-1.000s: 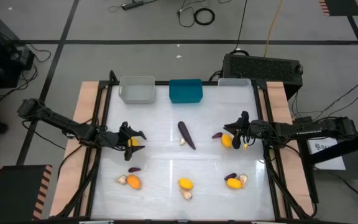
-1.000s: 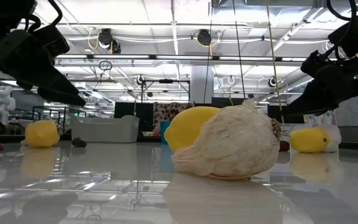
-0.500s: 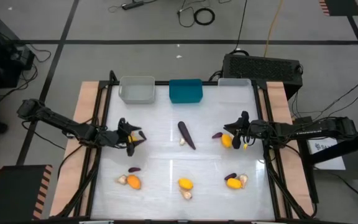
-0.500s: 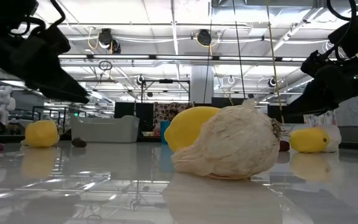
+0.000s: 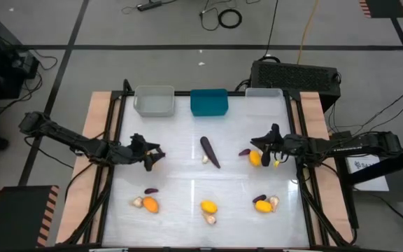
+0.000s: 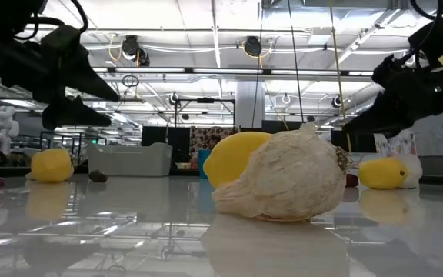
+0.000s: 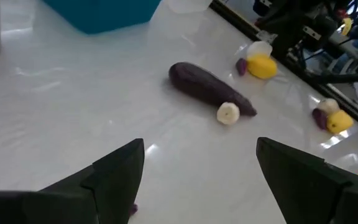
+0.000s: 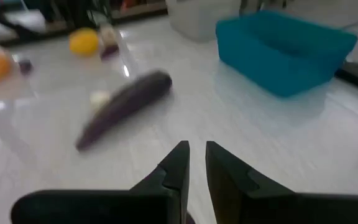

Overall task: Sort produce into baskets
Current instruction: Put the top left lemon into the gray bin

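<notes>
Left pincer, spread wide and empty, is now lifting off the worktop's left side; right pincer, nearly closed and empty, is hovering by a fruit. Eggplant lies mid-worktop.

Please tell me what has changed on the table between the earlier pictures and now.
The left gripper has drawn back slightly; the yellow fruit seen at its jaws earlier still lies on the table, and the jaws stand open. The right gripper rose slightly, staying shut. The long eggplant and the baskets have not moved.
</notes>
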Controlling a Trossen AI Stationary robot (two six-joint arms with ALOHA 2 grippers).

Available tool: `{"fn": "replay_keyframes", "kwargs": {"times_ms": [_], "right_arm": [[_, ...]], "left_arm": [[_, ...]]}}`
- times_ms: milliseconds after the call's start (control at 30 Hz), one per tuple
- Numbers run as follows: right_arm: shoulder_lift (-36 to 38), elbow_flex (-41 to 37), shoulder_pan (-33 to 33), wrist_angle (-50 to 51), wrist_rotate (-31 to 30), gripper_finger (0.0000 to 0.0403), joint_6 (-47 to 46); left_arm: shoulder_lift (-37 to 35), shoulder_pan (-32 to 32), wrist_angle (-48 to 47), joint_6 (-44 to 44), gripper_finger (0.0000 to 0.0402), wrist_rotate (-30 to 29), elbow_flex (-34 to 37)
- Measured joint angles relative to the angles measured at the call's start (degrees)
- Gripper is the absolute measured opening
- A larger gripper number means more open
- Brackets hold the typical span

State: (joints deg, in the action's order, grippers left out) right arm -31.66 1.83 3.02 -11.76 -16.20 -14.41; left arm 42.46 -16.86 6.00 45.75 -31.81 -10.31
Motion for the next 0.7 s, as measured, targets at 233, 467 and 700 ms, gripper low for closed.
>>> {"fn": "replay_keyframes", "kwargs": {"times_ms": [233,467,700], "right_arm": [[0.0,0.0,-0.01,-9.82,0.22,0.0045,-4.64],[-0.13,0.0,-0.76,-17.26,5.98,0.0045,-3.63],[-2.42,0.0,-2.63,-17.59,5.94,0.0045,-0.53]], "left_arm": [[0.22,2.22,0.22,2.17,0.0318,-0.87,0.0],[0.26,3.72,3.06,-3.38,0.0318,12.48,0.0],[0.28,3.72,1.24,-9.4,0.0318,18.82,-3.15]]}}
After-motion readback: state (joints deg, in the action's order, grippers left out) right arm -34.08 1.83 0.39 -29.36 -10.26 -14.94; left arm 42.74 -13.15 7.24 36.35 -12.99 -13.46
